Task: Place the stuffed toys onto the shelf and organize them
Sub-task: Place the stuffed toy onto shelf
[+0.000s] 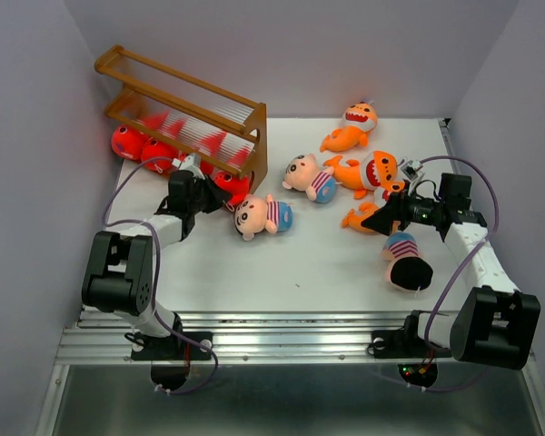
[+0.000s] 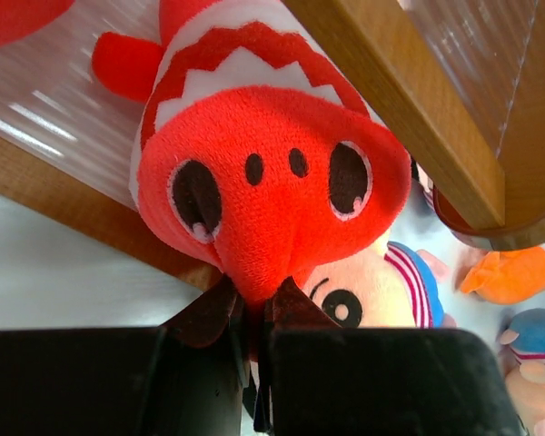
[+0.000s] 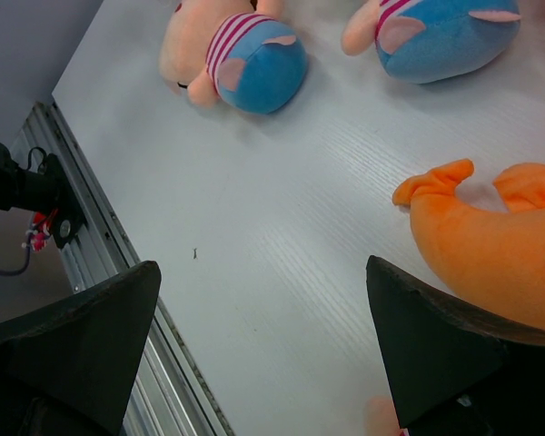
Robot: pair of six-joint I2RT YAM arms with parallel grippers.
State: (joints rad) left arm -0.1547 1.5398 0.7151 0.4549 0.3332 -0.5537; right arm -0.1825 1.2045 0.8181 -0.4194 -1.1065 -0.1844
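A ribbed metal rail edges the near side of a white table, which is boxed in by plain pale grey walls at left, right and far. Near right, a black-haired boy plush lies beside the right arm. The right gripper hangs with its jaws spread wide and empty, over an orange shark. At mid-table lie two striped boy toys and a second orange shark, with a third orange shark farther back. At left, the left gripper pinches the snout of a red shark, against the near right corner of the brown shelf. The shelf stands at far left, and more red sharks show through its slats.

Shelf rail just beside red shark
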